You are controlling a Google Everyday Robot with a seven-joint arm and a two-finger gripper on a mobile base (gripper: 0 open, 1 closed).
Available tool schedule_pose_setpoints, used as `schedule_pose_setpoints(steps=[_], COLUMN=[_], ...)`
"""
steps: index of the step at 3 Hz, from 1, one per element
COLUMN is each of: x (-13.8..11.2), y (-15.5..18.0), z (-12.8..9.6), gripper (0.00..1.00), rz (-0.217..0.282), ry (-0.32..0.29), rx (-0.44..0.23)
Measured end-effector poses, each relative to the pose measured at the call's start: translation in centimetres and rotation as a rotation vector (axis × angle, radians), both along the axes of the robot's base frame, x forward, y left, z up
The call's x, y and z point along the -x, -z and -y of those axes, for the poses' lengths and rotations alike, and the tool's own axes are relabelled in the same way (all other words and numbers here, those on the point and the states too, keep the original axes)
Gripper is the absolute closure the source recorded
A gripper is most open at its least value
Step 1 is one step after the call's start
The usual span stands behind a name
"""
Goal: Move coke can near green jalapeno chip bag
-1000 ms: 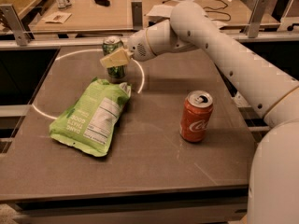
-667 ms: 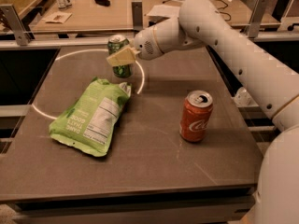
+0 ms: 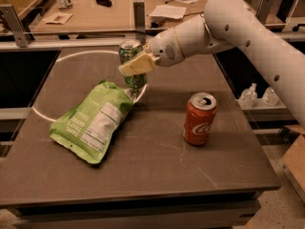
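Coke can (image 3: 200,118) upright on the table (image 3: 167,175), silver top up, white script facing us, nothing touching it. Same spot as 0.7 s ago and as 1.0 s ago, no change there.

Well to picture-left of the coke can: the green jalapeno chip bag (image 3: 93,123), lying flat and crinkled, white label up. It has shifted and turned slightly, but the two are apart, w/ bare tabletop between them.

Up and left of the coke can, farther back on the table: the gripper (image 3: 137,65), a pale wedge hanging across the front of the green can (image 3: 135,82). Spread or pressed together? Can't tell from here, and can't tell if it touches that can. What has changed: vs 0.7 s ago the gripper has slid toward the coke can and risen a little. It's nearer than in either earlier frame but not near yet. The green can looks nudged a touch toward the coke can too, its base now right at the bag's upper corner; not sure on that one.

The arm (image 3: 238,18) comes in from above and behind the coke can, its white shell sweeping down from picture-right.

A white ring (image 3: 95,51) on the tabletop curves round the bag and green can, far side from the coke can. Beyond the coke can at the back is a desk (image 3: 95,13) w/ papers. To its right, off the table, are small bottles (image 3: 250,95).
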State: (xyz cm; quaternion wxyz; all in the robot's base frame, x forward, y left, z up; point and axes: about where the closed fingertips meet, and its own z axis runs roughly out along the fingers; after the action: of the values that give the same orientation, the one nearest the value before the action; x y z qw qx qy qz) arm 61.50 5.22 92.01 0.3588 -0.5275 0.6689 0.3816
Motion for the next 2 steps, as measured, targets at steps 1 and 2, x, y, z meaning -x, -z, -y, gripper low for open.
schedule_pose_setpoints(steps=[1,2], x=[3.7,7.0], y=[-0.5,-0.8], z=[1.4,2.0], gripper=[1.00,1.00], rz=[-0.044,-0.075], ry=[-0.029,-0.052], rx=[-0.002,-0.009])
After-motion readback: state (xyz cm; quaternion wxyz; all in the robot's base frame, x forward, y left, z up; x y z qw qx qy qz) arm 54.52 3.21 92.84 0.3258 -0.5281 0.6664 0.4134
